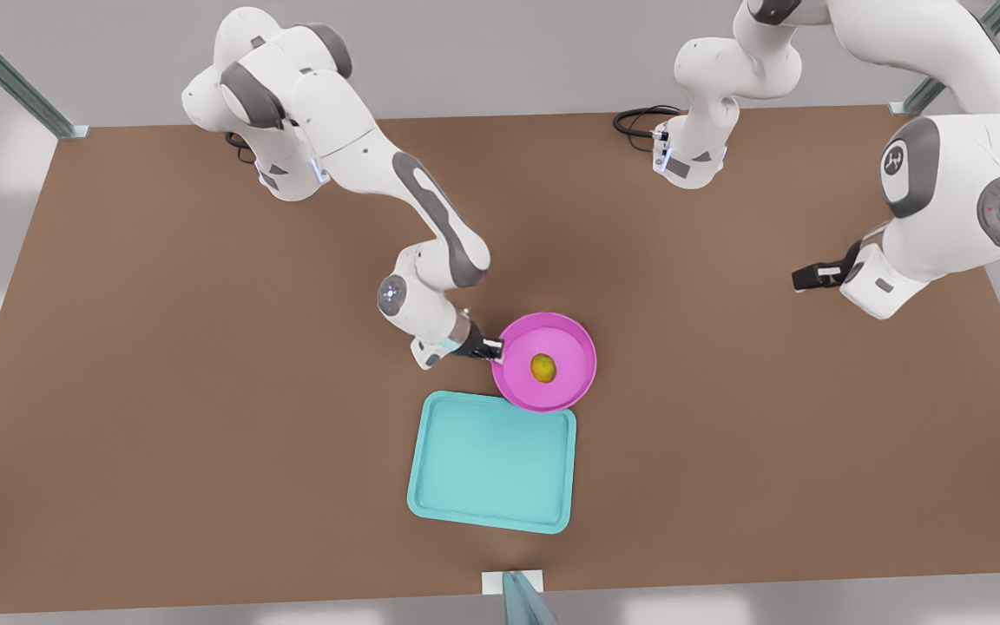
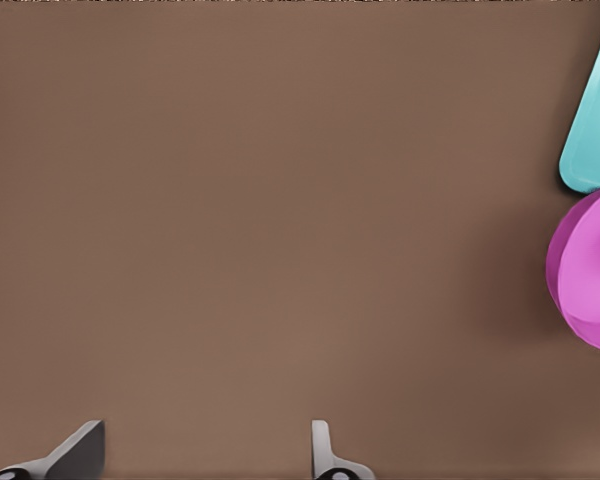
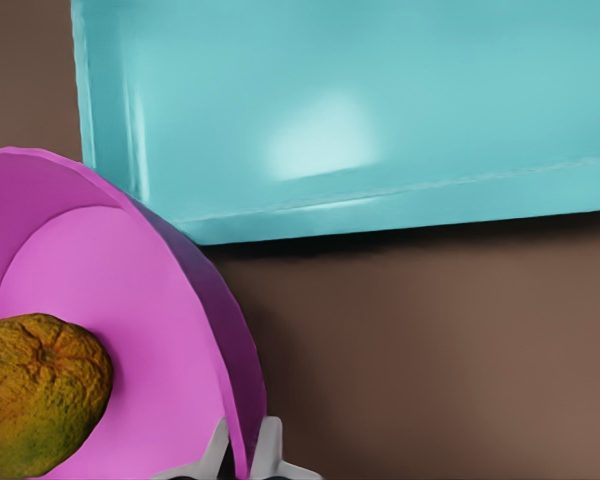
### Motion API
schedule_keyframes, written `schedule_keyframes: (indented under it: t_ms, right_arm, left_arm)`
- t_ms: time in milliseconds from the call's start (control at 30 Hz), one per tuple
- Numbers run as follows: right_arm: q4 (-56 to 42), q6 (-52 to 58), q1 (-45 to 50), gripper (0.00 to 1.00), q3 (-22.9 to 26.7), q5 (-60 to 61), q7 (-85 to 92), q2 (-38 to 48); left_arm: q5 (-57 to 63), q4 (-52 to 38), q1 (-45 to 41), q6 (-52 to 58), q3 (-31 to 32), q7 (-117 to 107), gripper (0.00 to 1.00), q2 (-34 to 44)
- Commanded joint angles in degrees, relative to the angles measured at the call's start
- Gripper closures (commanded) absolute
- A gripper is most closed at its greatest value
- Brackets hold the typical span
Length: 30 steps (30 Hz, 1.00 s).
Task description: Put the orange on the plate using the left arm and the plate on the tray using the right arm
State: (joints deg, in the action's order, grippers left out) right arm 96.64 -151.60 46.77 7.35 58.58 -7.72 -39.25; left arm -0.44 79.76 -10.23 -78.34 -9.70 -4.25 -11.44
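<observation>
The pink plate carries the small yellow-orange orange near its middle. My right gripper is shut on the plate's rim, on the side toward the front view's left. In the right wrist view the rim of the plate runs between the two fingertips, and the orange lies inside. The plate's edge overlaps the far right corner of the teal tray. My left gripper waits at the front view's right, open and holding nothing, well away from the plate.
A black cable loops by the arm base at the back of the brown table. Metal frame posts stand at the back corners, and one stands at the middle of the front edge. Bare table lies on both sides of the tray.
</observation>
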Motion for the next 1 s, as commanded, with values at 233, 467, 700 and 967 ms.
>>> schedule_keyframes:
  t_ms: [233, 467, 700, 967]
  right_arm:
    - [-19.6, 11.8, -16.4, 0.79, 0.2, -1.4, -0.1, -9.0]
    - [-21.1, 13.1, -17.8, 0.79, 0.2, -1.3, 1.1, -10.5]
    - [-21.1, 13.4, -17.7, 0.00, 0.1, -1.1, 1.7, -10.2]
    - [-29.7, 51.9, -23.5, 0.00, 12.1, -44.6, 19.4, -4.7]
  left_arm:
    - [0.1, -0.7, -0.1, 0.4, -0.1, 0.8, 0.00, -0.3]
    - [0.1, -0.7, 0.0, 0.3, -0.2, 0.8, 0.00, -0.6]
    - [0.2, -0.7, 0.0, 0.0, -0.2, 0.8, 0.00, -0.9]
    - [0.2, -0.9, -0.1, 0.3, -0.2, 0.6, 0.00, -0.9]
